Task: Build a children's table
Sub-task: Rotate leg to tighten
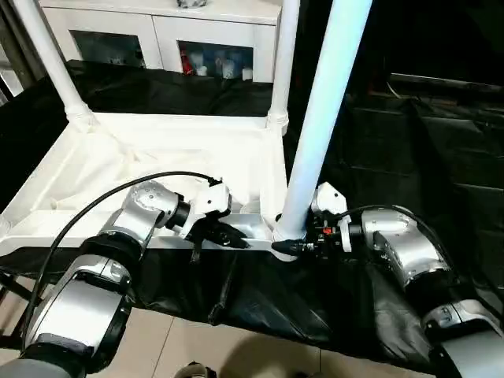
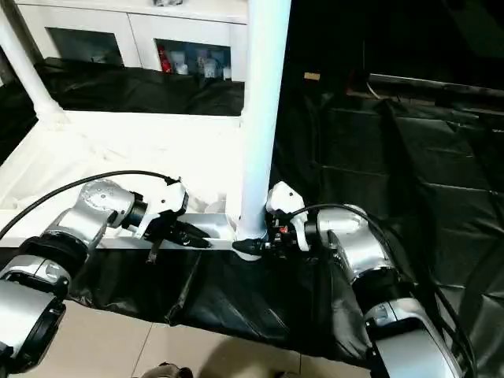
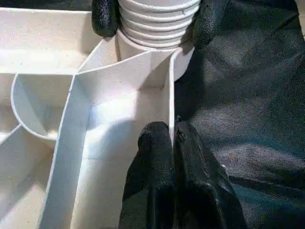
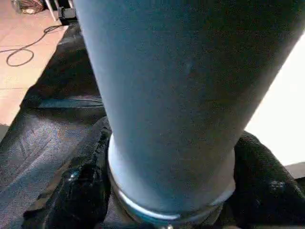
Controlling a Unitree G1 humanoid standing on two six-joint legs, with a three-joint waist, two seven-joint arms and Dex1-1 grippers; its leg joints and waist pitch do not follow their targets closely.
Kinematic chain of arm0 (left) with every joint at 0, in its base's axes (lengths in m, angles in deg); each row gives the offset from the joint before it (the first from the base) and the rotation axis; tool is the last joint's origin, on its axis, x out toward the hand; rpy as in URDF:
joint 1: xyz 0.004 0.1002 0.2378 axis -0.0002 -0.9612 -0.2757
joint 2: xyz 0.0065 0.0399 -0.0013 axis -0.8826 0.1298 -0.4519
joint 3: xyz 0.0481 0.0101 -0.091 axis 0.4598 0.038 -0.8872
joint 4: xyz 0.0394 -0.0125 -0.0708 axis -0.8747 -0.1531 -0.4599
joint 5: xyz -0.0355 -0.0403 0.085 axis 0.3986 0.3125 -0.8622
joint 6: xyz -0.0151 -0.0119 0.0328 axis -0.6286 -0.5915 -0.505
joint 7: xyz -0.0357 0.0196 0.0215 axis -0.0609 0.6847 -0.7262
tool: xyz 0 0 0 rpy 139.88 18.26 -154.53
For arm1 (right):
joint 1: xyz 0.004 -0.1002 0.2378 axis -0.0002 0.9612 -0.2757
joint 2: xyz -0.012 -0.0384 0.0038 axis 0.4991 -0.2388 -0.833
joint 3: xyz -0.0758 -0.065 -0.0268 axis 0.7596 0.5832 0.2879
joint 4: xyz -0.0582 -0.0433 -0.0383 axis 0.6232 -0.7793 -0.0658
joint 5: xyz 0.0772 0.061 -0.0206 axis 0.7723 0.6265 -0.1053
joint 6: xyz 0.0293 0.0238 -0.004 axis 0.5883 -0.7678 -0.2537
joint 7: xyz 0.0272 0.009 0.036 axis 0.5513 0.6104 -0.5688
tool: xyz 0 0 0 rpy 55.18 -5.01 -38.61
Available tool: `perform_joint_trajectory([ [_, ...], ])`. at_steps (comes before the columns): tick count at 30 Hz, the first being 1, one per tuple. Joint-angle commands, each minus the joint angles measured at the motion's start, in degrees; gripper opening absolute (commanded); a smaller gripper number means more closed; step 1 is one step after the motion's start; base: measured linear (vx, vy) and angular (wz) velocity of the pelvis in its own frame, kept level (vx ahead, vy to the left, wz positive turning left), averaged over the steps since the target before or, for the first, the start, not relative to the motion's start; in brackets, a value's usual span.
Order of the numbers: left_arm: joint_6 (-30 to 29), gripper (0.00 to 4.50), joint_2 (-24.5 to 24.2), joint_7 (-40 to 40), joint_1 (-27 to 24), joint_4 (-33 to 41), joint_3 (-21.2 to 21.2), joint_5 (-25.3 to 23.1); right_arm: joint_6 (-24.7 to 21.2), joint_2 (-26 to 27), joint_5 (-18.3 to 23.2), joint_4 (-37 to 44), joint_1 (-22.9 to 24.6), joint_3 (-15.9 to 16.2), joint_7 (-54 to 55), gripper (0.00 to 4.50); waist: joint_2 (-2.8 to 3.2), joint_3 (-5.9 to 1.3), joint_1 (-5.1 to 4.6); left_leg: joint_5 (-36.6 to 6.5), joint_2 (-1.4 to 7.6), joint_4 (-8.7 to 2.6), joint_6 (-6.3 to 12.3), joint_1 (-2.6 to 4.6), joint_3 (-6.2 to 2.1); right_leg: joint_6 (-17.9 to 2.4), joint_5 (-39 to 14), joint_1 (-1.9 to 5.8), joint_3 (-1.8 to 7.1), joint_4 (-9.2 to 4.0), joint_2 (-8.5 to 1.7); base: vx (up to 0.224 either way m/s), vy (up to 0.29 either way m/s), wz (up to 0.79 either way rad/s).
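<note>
The white tabletop [image 1: 157, 157] lies underside up on black cloth. Two white legs [image 1: 47, 55] [image 1: 283, 63] stand in its far corners. A third leg [image 1: 323, 102] stands upright in the near right corner socket. My right gripper [image 1: 290, 246] is closed around this leg's base, with a black finger [image 3: 105, 16] pressed on each side of the ribbed end. My left gripper [image 3: 172, 131] is shut on the thin near rim wall of the tabletop, just left of that corner.
A white cabinet with glass doors [image 1: 157, 35] stands behind the tabletop. Black cloth [image 1: 409, 142] covers the surface to the right and hangs over the near edge above the tiled floor [image 1: 181, 346]. A black cable [image 1: 87, 213] loops over my left forearm.
</note>
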Motion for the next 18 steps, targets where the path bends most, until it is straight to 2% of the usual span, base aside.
perform_joint_trajectory([
  [1,0.3,0.0,0.8,1.6,0.3,1.4,-0.2,0.7,-1.5,1.0,0.5,1.5,1.7,1.2,-0.3,2.77,0.43,-4.38,-0.35,-17.5,2.36,-4.15,1.28,1.74,-0.71,-15.4,-11.5,2.96,1.99,-2.89,-2.85,0.0,0.0,0.0],
  [4,-1.1,0.0,2.5,8.7,1.2,0.0,-1.4,0.0,-4.2,3.7,0.4,1.4,2.4,-1.2,7.3,2.77,0.52,-4.25,-0.3,-18.1,2.4,-4.26,0.82,1.84,-0.72,-15.2,-12.3,2.76,2.02,-2.98,-2.82,0.0,0.0,0.0],
  [5,-2.4,0.0,3.6,13.4,1.7,-0.7,-1.6,-0.9,-4.3,5.6,-0.6,-0.5,1.9,-2.7,14.1,2.77,0.43,-4.27,-0.65,-18.4,2.33,-4.34,-0.13,1.68,-0.84,-14.7,-13.7,2.8,2.03,-2.94,-2.92,0.0,0.0,0.0],
  [6,-2.5,0.0,3.8,13.9,1.7,-0.8,-1.6,-1.0,-4.2,5.8,-0.7,-0.7,1.9,-2.8,14.8,2.77,0.45,-4.12,-0.82,-19.4,2.23,-4.43,-0.54,1.78,-0.88,-14.2,-15.5,2.67,1.98,-3.19,-2.89,0.0,0.0,0.0],
  [7,-4.4,0.0,5.4,19.4,2.4,-1.7,-1.7,-1.9,-3.9,7.7,-1.4,-3.2,1.2,-4.4,21.5,2.77,0.31,-4.03,-1.11,-20.6,2.14,-4.37,-1.36,1.82,-0.98,-13.1,-19.0,2.59,2.02,-3.48,-3.15,0.0,0.0,0.0],
  [9,-6.4,0.0,7.3,23.6,2.9,-2.3,-2.2,-1.9,-3.6,9.6,-1.7,-5.5,0.4,-5.7,27.5,2.76,0.21,-3.92,-1.52,-22.4,1.94,-4.4,-1.8,2.1,-1.17,-11.4,-23.4,2.46,1.95,-4.19,-3.14,0.0,0.0,0.0],
  [10,-7.2,0.0,8.3,25.1,3.1,-2.4,-2.4,-1.9,-3.2,10.7,-1.8,-6.8,-0.2,-6.4,30.9,2.76,0.35,-3.86,-1.96,-22.8,1.88,-4.39,-2.09,2.17,-1.23,-11.4,-24.0,2.19,1.96,-4.31,-3.15,0.0,0.0,0.0],
  [11,-7.4,0.0,9.1,26.3,3.1,-2.4,-2.3,-2.1,-3.1,11.8,-1.9,-8.1,-0.9,-6.9,33.9,2.76,0.22,-3.8,-2.4,-23.4,1.74,-4.42,-2.07,2.05,-1.37,-10.8,-25.2,2.31,1.83,-4.55,-3.06,0.0,0.0,0.0],
  [12,-8.0,0.0,10.4,28.3,3.4,-2.6,-2.2,-2.3,-3.1,13.4,-2.3,-9.4,-1.8,-7.6,38.7,2.76,0.21,-3.85,-2.56,-23.3,1.68,-4.44,-1.84,1.93,-1.38,-10.6,-25.1,2.41,1.82,-4.55,-3.01,0.0,0.0,0.0],
  [13,-8.3,0.0,11.1,29.7,3.5,-2.7,-2.1,-2.5,-3.2,14.5,-2.6,-10.2,-2.4,-8.1,41.6,2.76,0.57,-3.79,-2.86,-23.8,1.74,-4.48,-1.78,1.92,-1.38,-10.6,-24.7,2.23,1.89,-4.68,-2.96,0.0,0.0,0.0],
  [15,-8.9,0.0,12.6,31.6,4.0,-2.8,-2.1,-2.6,-3.1,16.6,-2.3,-11.8,-3.7,-9.2,46.1,2.76,0.52,-3.94,-3.37,-24.2,1.58,-4.42,-1.9,2.08,-1.43,-10.7,-24.2,2.21,1.8,-4.68,-2.83,0.0,0.0,0.0],
  [18,-8.7,0.0,13.5,32.3,4.2,-2.9,-1.8,-3.0,-1.7,18.2,-2.1,-11.6,-3.8,-9.8,45.8,2.76,0.58,-3.99,-3.52,-23.8,1.55,-4.39,-0.93,1.9,-1.37,-11.0,-22.3,2.36,1.83,-4.7,-2.77,0.0,0.0,0.0],
])
